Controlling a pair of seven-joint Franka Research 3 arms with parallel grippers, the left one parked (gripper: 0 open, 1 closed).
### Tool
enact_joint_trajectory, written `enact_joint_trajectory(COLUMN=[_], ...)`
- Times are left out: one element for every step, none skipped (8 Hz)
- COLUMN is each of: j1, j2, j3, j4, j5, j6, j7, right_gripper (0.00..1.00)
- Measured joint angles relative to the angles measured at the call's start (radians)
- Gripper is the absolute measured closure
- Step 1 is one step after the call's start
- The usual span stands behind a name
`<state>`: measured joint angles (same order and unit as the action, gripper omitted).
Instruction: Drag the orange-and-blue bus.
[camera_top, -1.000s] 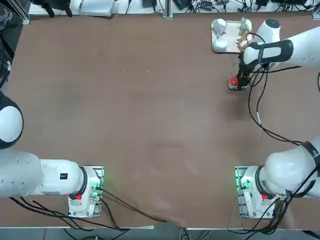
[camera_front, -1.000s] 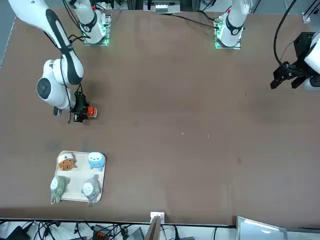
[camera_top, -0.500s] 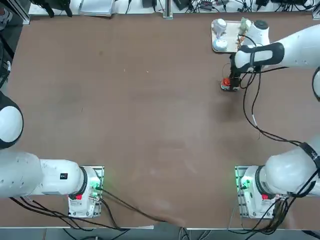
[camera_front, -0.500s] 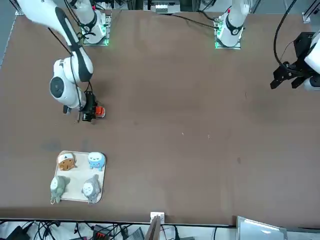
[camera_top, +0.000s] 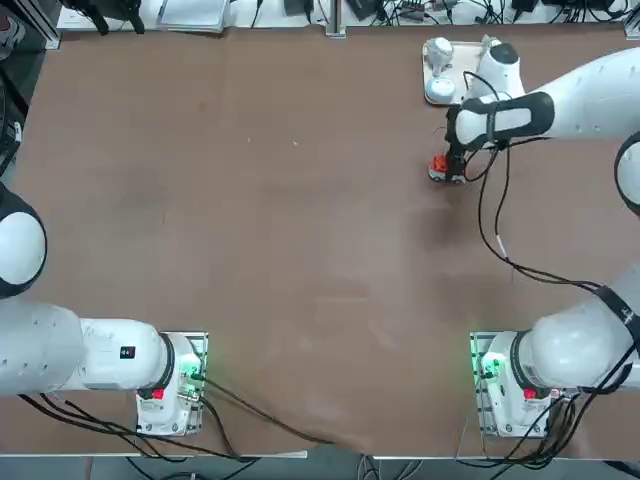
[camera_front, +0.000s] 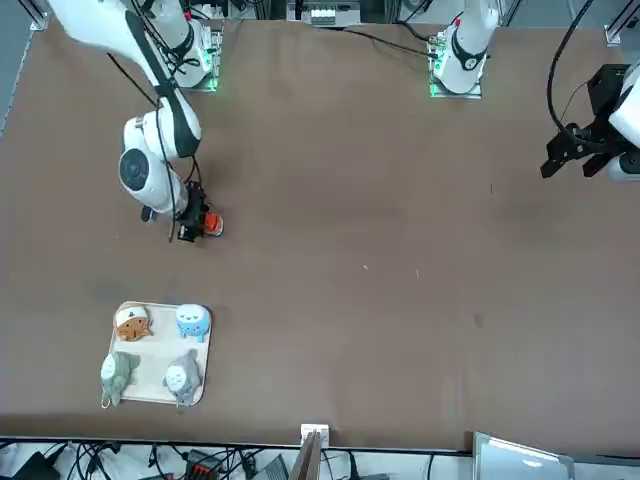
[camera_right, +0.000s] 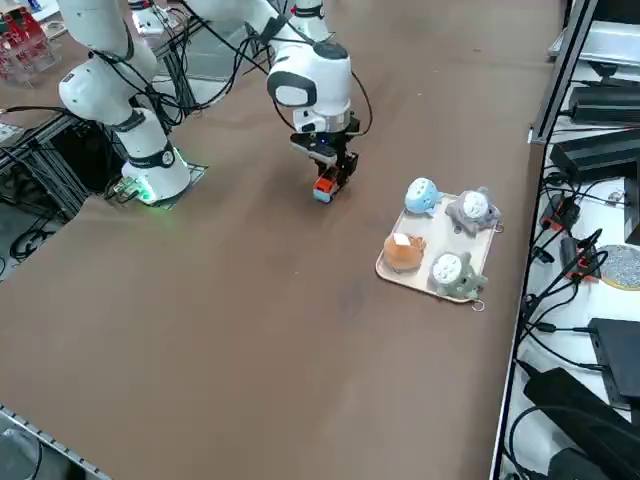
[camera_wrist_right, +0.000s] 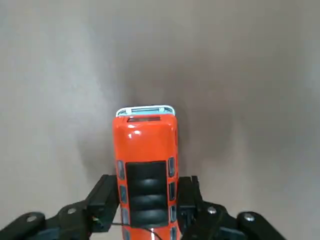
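Observation:
The orange-and-blue bus is a tiny orange-red toy with pale windows, resting on the brown table. My right gripper is shut on the bus, one finger against each of its long sides. From overhead the bus pokes out to the left of the gripper, a short way in front of the tray. The front view has the bus beside the gripper, and in the right side view the bus sits under the gripper.
A pale tray with several small figurines stands at the table's far right corner, also seen in the front view as the tray and in the side view as the tray. The right arm's cable hangs over the table.
My right gripper has slid the bus across the table towards the robot's left, away from the right edge, staying shut on it throughout.

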<state>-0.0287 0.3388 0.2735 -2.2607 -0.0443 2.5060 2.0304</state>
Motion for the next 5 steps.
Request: enact_joint_trajectory(j1=[0.014,0.03,0.049,0.07,0.091], j2=[0.001,0.002,0.004,0.005,0.006], j3=[0.0,0.0,0.0,0.0,0.0], j4=[0.001,0.002,0.003,0.004,0.005], j5=[0.0,0.0,0.0,0.0,0.0], j6=[0.003,0.006,0.011,0.015,0.018], j7=[0.009,0.013,0.02,0.036,0.048], right_gripper=[0.38,0.38,0.38,0.38,0.38])
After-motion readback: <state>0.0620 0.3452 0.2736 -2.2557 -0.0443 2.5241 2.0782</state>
